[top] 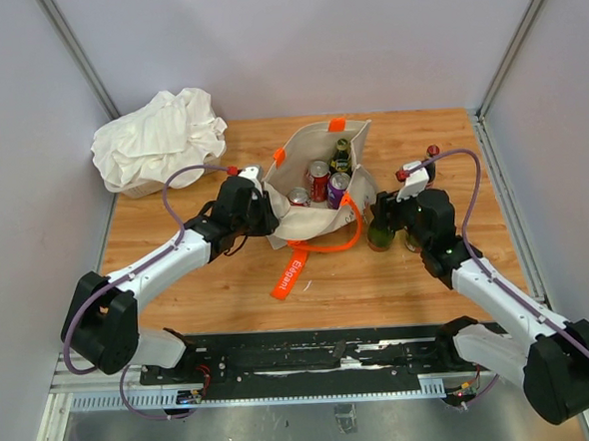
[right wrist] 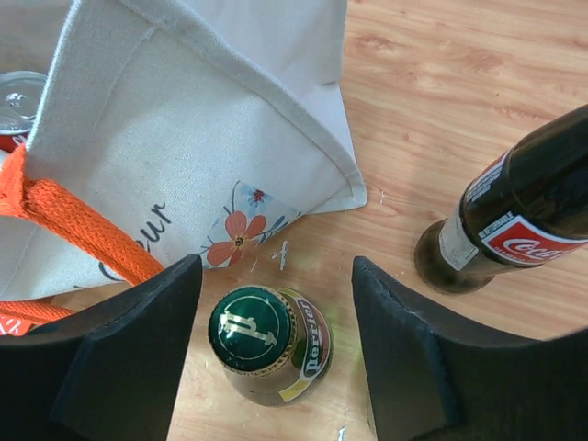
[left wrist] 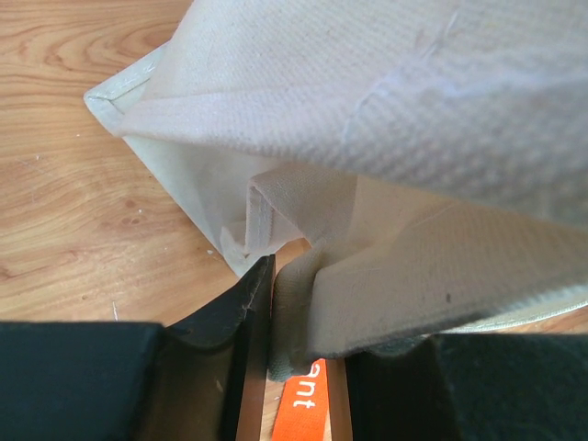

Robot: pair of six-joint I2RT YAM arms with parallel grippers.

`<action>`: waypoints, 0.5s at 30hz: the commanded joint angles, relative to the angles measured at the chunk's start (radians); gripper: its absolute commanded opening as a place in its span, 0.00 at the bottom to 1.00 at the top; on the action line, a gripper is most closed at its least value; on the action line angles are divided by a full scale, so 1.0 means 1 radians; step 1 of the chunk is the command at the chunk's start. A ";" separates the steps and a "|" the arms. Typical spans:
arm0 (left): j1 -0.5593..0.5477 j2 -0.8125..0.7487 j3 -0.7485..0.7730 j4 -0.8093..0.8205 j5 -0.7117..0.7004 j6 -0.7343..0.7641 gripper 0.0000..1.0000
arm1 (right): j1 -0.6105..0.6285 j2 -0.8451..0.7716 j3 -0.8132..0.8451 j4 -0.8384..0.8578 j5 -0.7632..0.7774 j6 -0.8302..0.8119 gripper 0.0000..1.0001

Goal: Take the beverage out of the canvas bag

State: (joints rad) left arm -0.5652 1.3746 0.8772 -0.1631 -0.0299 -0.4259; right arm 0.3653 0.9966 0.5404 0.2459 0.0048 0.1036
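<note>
Noted a canvas bag (top: 309,220) standing open-mouthed near the middle of the wooden table (top: 179,288). Counted three cans (top: 319,179) upright inside it, plus a dark green bottle (top: 342,158) at the far side of the opening. Observed an orange strap (top: 293,274) with white lettering trailing from the bag's front toward the near edge. Logged a white cloth (top: 160,139) bundled in the far left corner, well apart from the bag.

Found the left pincer (left wrist: 274,276) at the bag's left edge, closed on a fold of canvas. Confirmed in the left wrist view: fabric pinched between the two black fingers, a bit of orange strap showing below them.

Found the right pincer (right wrist: 276,271) just beside the bag's right side, spread open and pointing nearly level over the table. Recorded a green-capped bottle (right wrist: 266,344) upright on the wood between its fingers, outside the bag, with a gap visible on either side. No contact with either finger seen from the right wrist view.

Recorded also a cola bottle (right wrist: 514,220) of brown glass with a red label, standing on the table outside the fingers, on the side away from the bag. Seen on the bag's near corner: a flower print (right wrist: 239,243) and an orange handle (right wrist: 83,230) lying across the canvas.
</note>
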 commanded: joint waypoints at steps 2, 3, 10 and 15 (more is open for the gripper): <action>0.001 0.010 0.008 -0.016 -0.008 0.012 0.31 | -0.005 -0.050 0.044 0.008 0.003 -0.038 0.69; 0.001 0.008 0.008 -0.015 -0.008 0.011 0.31 | -0.002 -0.054 0.068 -0.009 0.003 -0.045 0.69; 0.001 -0.002 0.003 -0.002 0.001 -0.009 0.31 | 0.049 -0.017 0.354 -0.157 0.001 -0.073 0.66; 0.001 -0.008 -0.014 0.012 0.004 -0.027 0.31 | 0.114 0.113 0.630 -0.264 -0.044 -0.093 0.64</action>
State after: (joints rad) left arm -0.5652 1.3731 0.8768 -0.1642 -0.0296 -0.4339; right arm 0.4267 1.0279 0.9966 0.0849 0.0002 0.0452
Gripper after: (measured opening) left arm 0.310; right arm 0.655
